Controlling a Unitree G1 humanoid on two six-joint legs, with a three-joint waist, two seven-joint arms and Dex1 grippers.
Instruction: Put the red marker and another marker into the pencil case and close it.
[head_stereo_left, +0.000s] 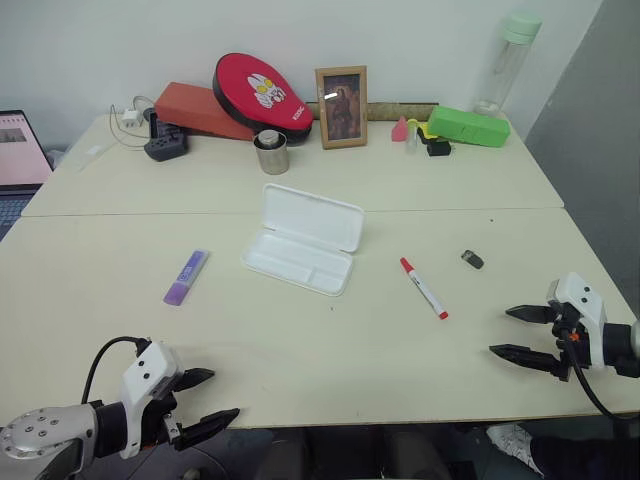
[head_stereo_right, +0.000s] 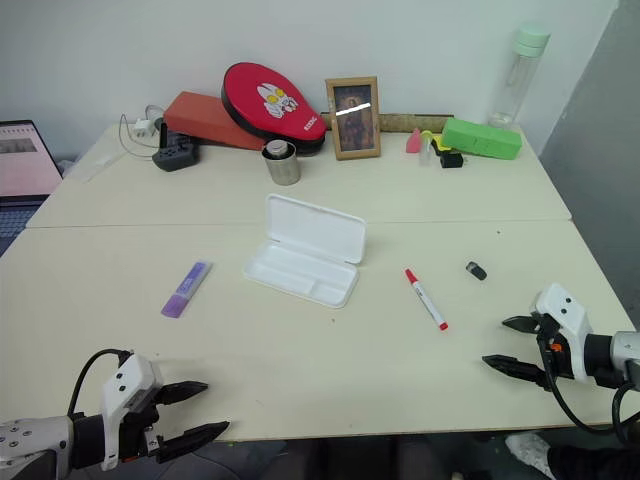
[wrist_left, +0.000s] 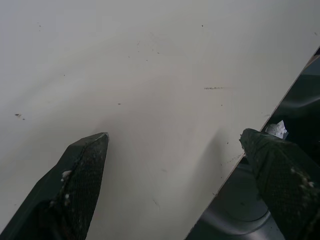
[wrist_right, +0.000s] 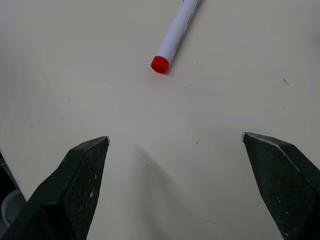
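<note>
Now the pencil case (head_stereo_left: 303, 238) lies open mid-table, ready for loading; the red marker (head_stereo_left: 424, 288) lies to its right, the purple marker (head_stereo_left: 186, 276) to its left. Both the left gripper (head_stereo_left: 208, 403) and right gripper (head_stereo_left: 521, 332) hover empty, jaws wide. Pale table (head_stereo_left: 330, 350), 1 white wall, clutter behind.

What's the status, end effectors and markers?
Both end effectors, left and right, open, empty. Red marker and purple marker on table, pencil case open between them. Nothing blocking.
</note>
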